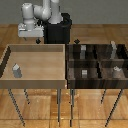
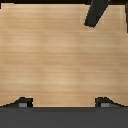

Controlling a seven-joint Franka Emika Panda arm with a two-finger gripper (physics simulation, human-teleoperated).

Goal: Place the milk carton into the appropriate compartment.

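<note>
The milk carton (image 1: pixel 16 70) is a small pale grey box with a peaked top. It stands upright in the light wooden bin (image 1: pixel 35 80), near the bin's wall at the exterior view's left. My gripper (image 1: pixel 37 40) hangs above the bin's far edge, well apart from the carton and higher than it. In the wrist view my gripper (image 2: pixel 65 103) is open and empty, with both fingertips (image 2: pixel 22 103) spread wide over a light wooden surface. The carton shows at the wrist view's top right.
A dark wooden tray (image 1: pixel 97 62) split into compartments stands at the exterior view's right, touching the bin. Small grey objects (image 1: pixel 85 73) sit in several of its cells. Both stand on thin legs. The dark shape near a corner of the wrist view is the milk carton.
</note>
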